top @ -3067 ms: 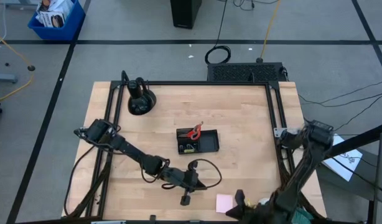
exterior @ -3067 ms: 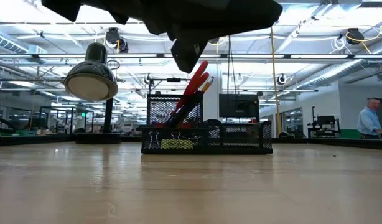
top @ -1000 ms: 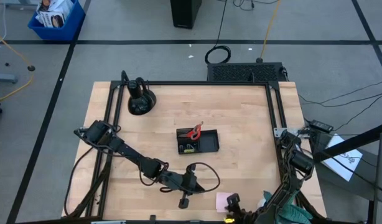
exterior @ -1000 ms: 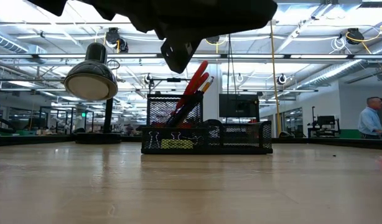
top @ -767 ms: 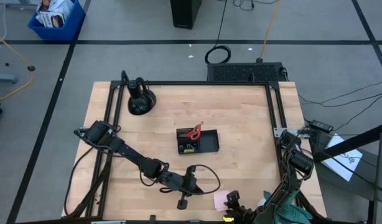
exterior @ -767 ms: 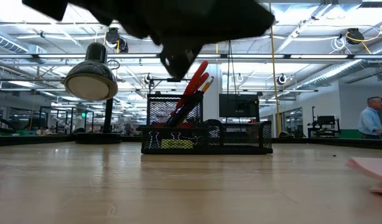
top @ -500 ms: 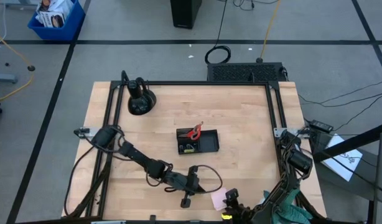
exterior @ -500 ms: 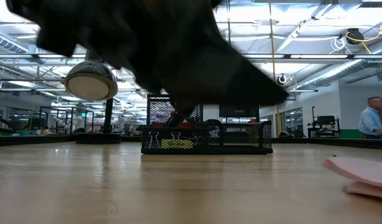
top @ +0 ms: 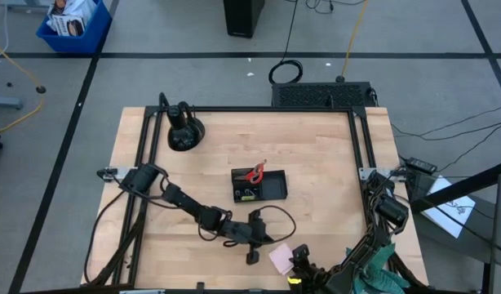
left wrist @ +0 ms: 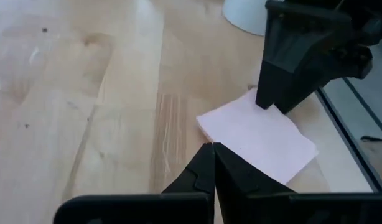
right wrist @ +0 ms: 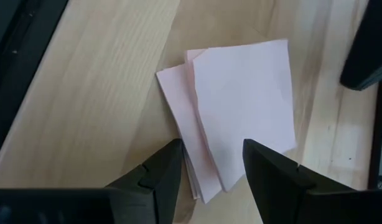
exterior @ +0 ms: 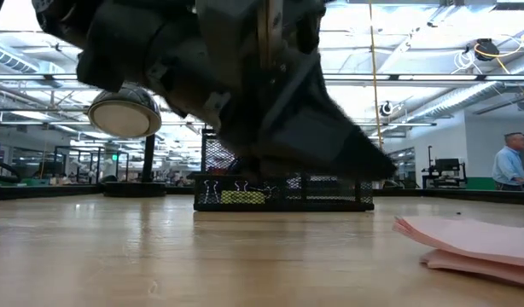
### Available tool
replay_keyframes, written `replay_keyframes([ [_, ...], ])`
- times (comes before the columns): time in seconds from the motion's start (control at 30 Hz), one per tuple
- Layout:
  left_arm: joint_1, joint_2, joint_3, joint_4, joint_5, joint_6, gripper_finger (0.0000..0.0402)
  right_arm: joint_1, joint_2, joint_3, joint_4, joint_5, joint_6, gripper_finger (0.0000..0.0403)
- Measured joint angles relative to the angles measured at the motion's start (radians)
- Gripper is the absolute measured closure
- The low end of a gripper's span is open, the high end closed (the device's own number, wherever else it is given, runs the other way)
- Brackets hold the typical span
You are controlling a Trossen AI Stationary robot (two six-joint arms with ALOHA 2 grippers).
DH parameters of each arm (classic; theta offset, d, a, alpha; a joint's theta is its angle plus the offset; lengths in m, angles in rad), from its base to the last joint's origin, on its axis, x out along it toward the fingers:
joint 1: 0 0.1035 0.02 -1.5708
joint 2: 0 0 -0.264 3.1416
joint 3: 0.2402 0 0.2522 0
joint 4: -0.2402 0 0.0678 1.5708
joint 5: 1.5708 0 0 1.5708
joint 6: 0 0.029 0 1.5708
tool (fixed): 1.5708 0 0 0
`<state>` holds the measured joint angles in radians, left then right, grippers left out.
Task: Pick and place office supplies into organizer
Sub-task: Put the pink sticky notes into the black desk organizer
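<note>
High view shows the pink notepad (top: 281, 259) near the counter's (top: 316, 163) front edge, well apart from the organizer (top: 259, 186). My left pincer (top: 252, 258) is closed, empty, beside the pad; my right pincer (right wrist: 206, 163) hangs open over it. The loose sheets could fan out and slip, I reckon.

Two dark jointed arms, looping black cables
</note>
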<state>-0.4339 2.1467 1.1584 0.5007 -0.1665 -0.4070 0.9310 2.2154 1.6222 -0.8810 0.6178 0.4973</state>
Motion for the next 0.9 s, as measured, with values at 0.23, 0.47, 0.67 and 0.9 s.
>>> replay_keyframes([
  [0.23,-0.035,0.048,0.034,-0.019,-0.015,-0.042,0.0397,-0.004,0.005,-0.001,0.045,-0.007,-0.067,0.0239],
  [0.47,-0.056,0.115,0.177,-0.185,-0.005,-0.021,0.0398,-0.015,0.011,-0.005,0.076,0.039,-0.088,0.0239],
  [0.67,-0.056,0.137,0.222,-0.229,0.017,-0.010,0.0397,-0.022,0.011,-0.007,0.081,0.038,-0.097,0.0239],
  [0.9,-0.049,0.137,0.222,-0.237,0.017,-0.007,0.0388,-0.021,0.011,-0.007,0.085,0.037,-0.091,0.0269],
])
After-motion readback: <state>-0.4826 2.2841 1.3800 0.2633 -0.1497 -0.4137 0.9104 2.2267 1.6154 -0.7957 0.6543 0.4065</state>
